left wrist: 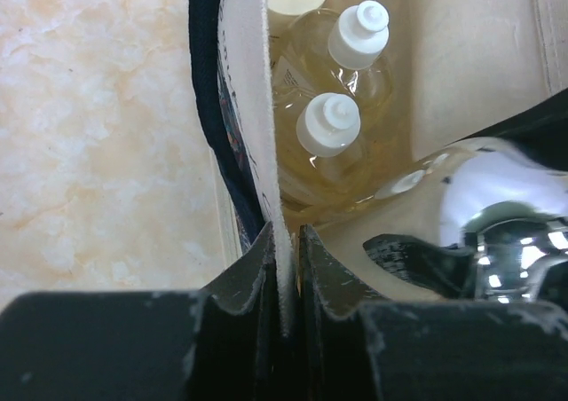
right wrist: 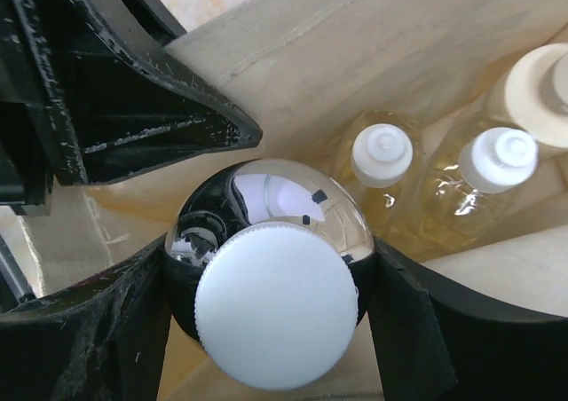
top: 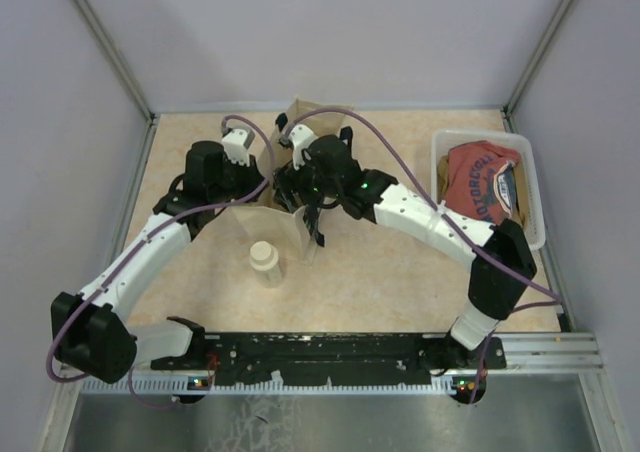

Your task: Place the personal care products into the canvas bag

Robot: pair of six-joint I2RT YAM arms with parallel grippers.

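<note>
The canvas bag [top: 300, 118] stands open at mid-table, seen from inside in the left wrist view [left wrist: 470, 55]. My left gripper [left wrist: 286, 241] is shut on the bag's cloth rim [left wrist: 253, 108], beside its navy strap [left wrist: 206, 82]. My right gripper [right wrist: 271, 277] is shut on the round clear bottle [right wrist: 275, 308] with a white cap and holds it inside the bag's mouth. Two amber bottles [right wrist: 382, 157] [right wrist: 501, 161] and a cream jar [right wrist: 543, 95] sit in the bag below. A second cream jar [top: 265, 260] stands on the table in front of the bag.
A white plastic tub [top: 530, 167] with a red shirt stands at the right. Both arms meet over the bag, and the left gripper's fingers [right wrist: 133, 90] are close to the held bottle. Walls close in the table at the back and sides.
</note>
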